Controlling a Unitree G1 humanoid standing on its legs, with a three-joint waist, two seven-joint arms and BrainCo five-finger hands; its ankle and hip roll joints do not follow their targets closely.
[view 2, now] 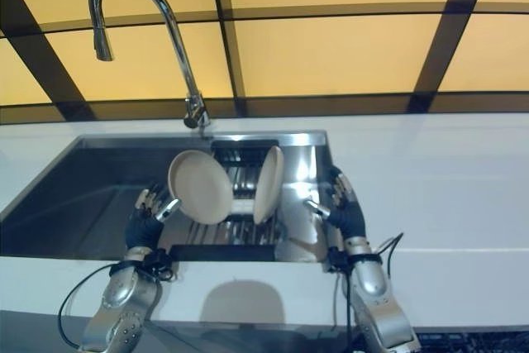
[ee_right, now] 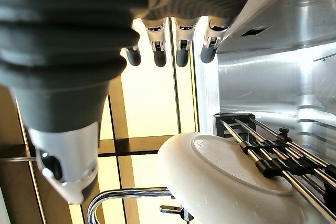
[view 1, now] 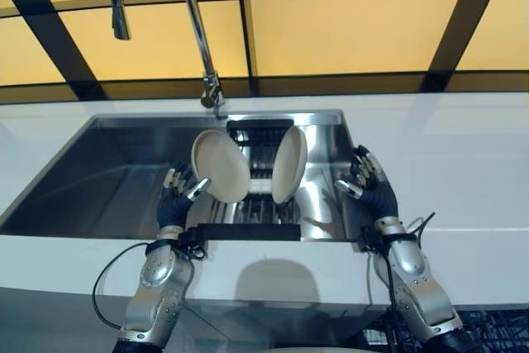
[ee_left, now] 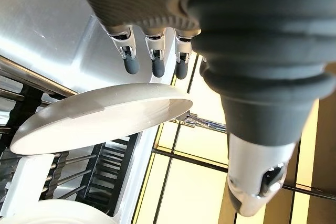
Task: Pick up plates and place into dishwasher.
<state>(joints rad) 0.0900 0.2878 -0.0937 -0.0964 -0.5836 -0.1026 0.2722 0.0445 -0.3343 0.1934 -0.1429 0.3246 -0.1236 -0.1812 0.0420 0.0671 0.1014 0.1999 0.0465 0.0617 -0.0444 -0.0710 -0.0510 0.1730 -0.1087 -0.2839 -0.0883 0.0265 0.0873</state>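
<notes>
Two cream plates stand on edge in a dark wire rack (view 1: 248, 230) inside the steel sink (view 1: 99, 173). The left plate (view 1: 221, 165) leans with its face toward me, and the right plate (view 1: 289, 164) stands nearly edge-on. My left hand (view 1: 177, 193) is open just beside the left plate's lower left rim, its thumb close to the edge. In the left wrist view its straight fingers (ee_left: 153, 62) hang over that plate (ee_left: 100, 116). My right hand (view 1: 364, 175) is open by the sink's right wall, apart from the right plate (ee_right: 220, 182).
A tall chrome faucet (view 1: 198, 32) arches over the sink's back edge. White countertop (view 1: 463, 173) runs around the sink on all sides. The sink's left half is bare steel. Yellow wall panels with dark strips rise behind.
</notes>
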